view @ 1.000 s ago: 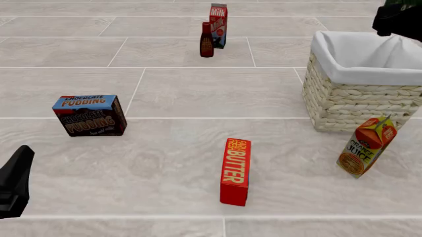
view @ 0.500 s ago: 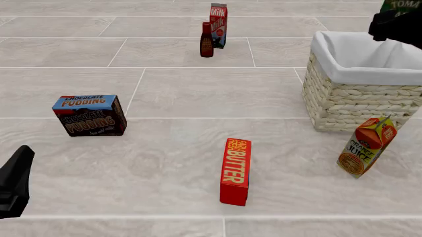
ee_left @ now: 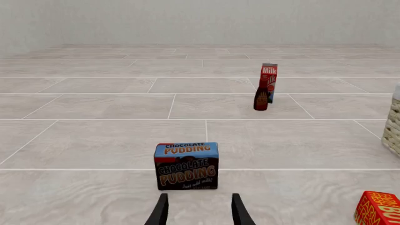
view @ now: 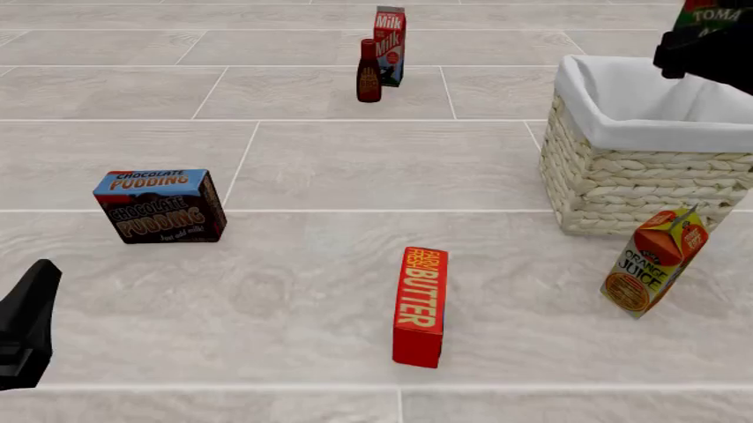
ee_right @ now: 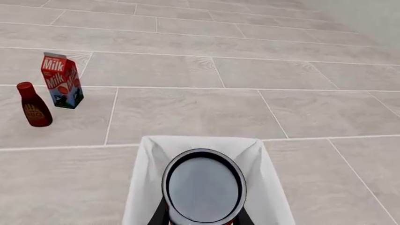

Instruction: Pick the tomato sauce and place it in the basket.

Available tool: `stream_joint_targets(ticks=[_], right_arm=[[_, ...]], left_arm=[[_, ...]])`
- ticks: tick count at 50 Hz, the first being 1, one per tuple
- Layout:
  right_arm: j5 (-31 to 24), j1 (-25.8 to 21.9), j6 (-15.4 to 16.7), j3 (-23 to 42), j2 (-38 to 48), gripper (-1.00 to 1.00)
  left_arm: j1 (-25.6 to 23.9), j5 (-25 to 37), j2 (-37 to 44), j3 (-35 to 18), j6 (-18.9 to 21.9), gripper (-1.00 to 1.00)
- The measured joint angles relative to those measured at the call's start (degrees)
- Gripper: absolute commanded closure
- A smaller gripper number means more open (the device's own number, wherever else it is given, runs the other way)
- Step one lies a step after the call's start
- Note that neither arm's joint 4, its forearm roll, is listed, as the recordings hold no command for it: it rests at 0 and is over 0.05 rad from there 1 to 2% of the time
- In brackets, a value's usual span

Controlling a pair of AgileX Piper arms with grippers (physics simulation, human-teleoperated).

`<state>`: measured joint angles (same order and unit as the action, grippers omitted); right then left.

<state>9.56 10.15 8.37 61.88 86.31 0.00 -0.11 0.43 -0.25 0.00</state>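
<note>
The tomato sauce can (view: 713, 14) hangs at the far right, above the back rim of the wicker basket (view: 641, 181) with its white liner. My right gripper (view: 697, 42) is shut on it. In the right wrist view the can's round end (ee_right: 203, 186) fills the space between the fingers, with the basket's white liner (ee_right: 145, 187) directly beneath. My left gripper (ee_left: 198, 212) is open and holds nothing, low near the front left edge, with the chocolate pudding box (ee_left: 186, 165) ahead of it.
A butter box (view: 421, 305) stands front centre. An orange juice carton (view: 654, 262) leans just in front of the basket. At the back stand a milk carton (view: 390, 44) and a dark bottle with a red cap (view: 369, 72). The pudding box (view: 160, 205) sits left.
The right gripper has lowered the can a little and shifted it left over the basket; more of its label shows now. The left arm has not moved.
</note>
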Motion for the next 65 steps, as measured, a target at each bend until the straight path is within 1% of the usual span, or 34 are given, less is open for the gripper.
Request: stream_joint_targets(ticks=[44,65], right_arm=[[0.59,0.94,-0.67,1.33,4.09,1.00],[0.56,0.95,-0.44,1.74,5.19,1.00]], left_arm=[[0.00,0.00,0.00,0.00,0.00,-1.00],[0.00,0.00,0.00,0.00,0.00,-1.00]])
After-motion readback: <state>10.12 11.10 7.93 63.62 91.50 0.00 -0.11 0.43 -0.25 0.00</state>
